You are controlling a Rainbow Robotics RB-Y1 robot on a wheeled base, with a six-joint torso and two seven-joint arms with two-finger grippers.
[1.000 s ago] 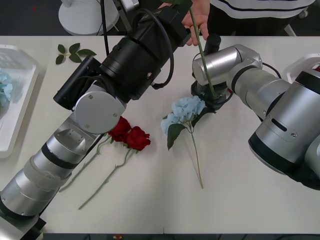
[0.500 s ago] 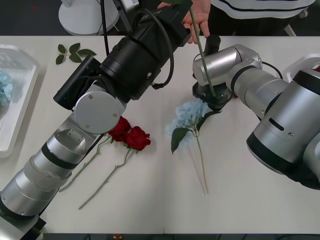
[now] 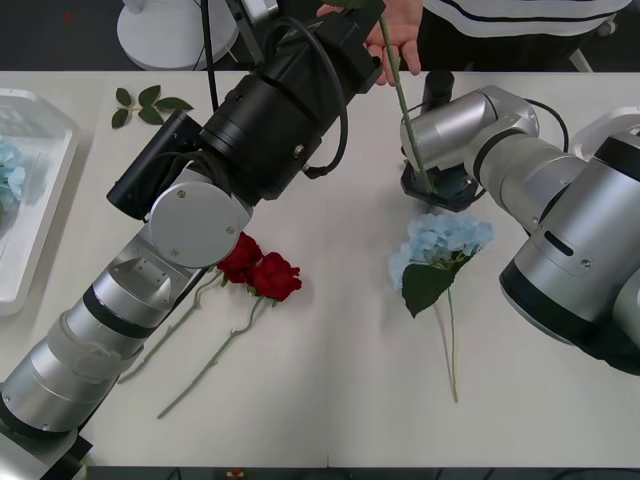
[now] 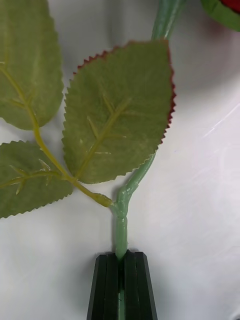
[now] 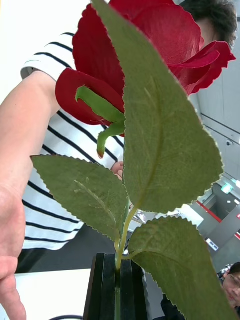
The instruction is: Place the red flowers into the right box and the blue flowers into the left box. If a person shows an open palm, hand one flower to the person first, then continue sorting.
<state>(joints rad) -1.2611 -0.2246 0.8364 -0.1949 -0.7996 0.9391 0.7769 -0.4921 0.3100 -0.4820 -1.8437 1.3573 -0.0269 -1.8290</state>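
Since 1 s ago I see the blue flower (image 3: 440, 243) loose on the table has slid toward my right side and nearer me, now just beside the right forearm, stem pointing straight down toward the near edge. Right gripper (image 3: 437, 186) w/ its wrist has shifted a bit to the right and away from me.

bench (image 3: 330, 400): smooth matt white surface
deep-red fabric rose (image 5: 150, 45): soft cloth petals, matt veined leaves
left box, a white tray (image 3: 40, 200): smooth plastic
arm shells (image 3: 190, 225): brushed silver metal, glossy black
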